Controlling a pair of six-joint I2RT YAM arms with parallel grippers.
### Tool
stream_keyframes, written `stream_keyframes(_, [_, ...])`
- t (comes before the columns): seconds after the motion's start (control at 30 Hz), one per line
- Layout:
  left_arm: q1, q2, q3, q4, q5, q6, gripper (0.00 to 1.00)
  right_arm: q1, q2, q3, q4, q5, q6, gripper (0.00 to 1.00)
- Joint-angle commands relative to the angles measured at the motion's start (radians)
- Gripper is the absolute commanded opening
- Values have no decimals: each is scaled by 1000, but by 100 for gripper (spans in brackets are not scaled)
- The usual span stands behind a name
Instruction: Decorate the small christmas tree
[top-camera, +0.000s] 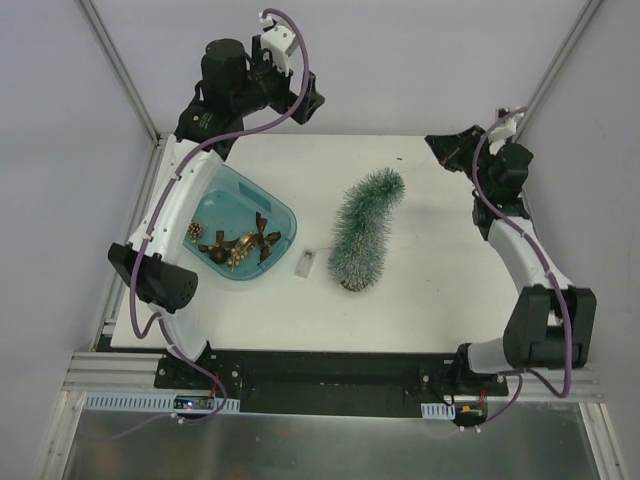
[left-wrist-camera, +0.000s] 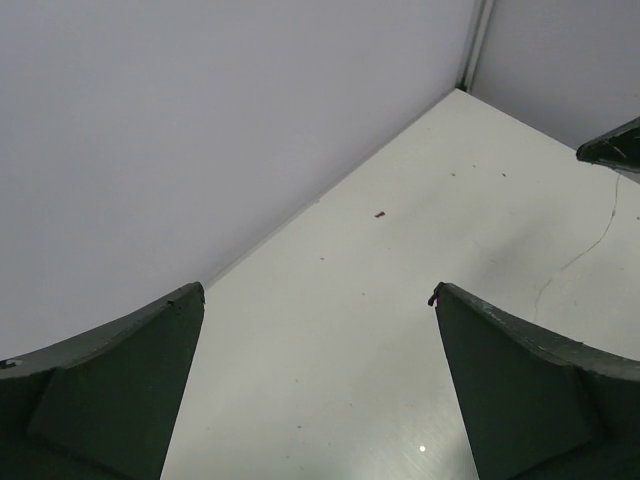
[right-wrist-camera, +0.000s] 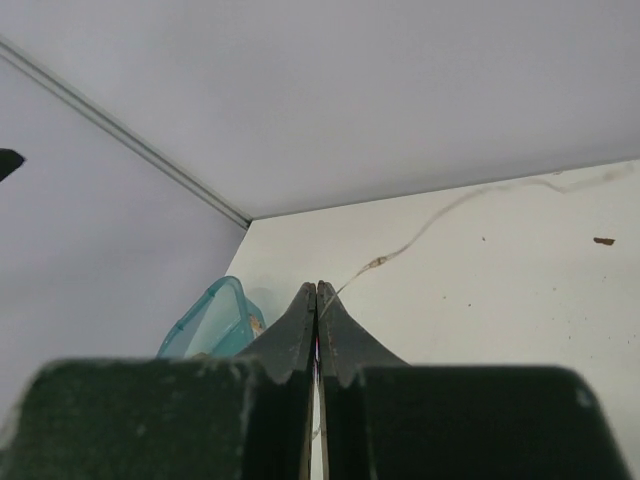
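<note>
Frosted-green, the small christmas tree (top-camera: 365, 230) stands between the arms, nearer the bases than either tool. Left gripper (left-wrist-camera: 320, 297) gapes wide and empty, likely parked clear of it; right gripper (right-wrist-camera: 317, 290) is pressed closed, a thin wire (right-wrist-camera: 450, 206) trailing from its tips.

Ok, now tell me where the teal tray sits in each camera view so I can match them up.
Top external: the teal tray is left of centre, to the left of the small christmas tree.
Left wrist: not in it.
Right wrist: the teal tray is at lower left, just left of the right gripper.
Shared landmark: the white table, whose far edge shows in all three.
</note>
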Motion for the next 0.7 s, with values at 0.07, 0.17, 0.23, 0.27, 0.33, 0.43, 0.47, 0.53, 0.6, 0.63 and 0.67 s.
stream_keyframes(0.07, [-2, -121, -127, -64, 75, -98, 99, 57, -340, -209, 80, 66, -64, 0])
stream_keyframes(0.17, [-3, -179, -181, -75, 79, -120, 99, 143, -500, -294, -10, 136, -149, 0])
stream_keyframes(0.23, [-3, -213, -224, -81, 79, -124, 99, 207, -598, -343, -71, 196, -202, 0])
stream_keyframes(0.27, [-3, -226, -237, -82, 78, -129, 99, 240, -645, -367, -97, 230, -217, 0])
stream_keyframes(0.33, [-3, -256, -271, -84, 72, -140, 99, 289, -751, -413, -142, 300, -237, 0])
stream_keyframes(0.43, [-3, -295, -303, -92, 78, -144, 99, 329, -871, -463, -200, 359, -249, 0])
stream_keyframes(0.47, [-3, -304, -311, -95, 87, -185, 99, 343, -903, -470, -226, 366, -249, 0])
stream_keyframes(0.53, [-5, -319, -322, -98, 102, -207, 99, 361, -940, -478, -262, 371, -255, 0])
stream_keyframes(0.6, [-9, -330, -330, -98, 111, -227, 99, 382, -969, -481, -282, 383, -262, 0])
stream_keyframes(0.63, [-13, -336, -337, -99, 113, -232, 99, 399, -983, -481, -297, 409, -266, 0])
stream_keyframes(0.67, [-14, -341, -340, -99, 118, -238, 99, 413, -994, -481, -303, 425, -275, 0])
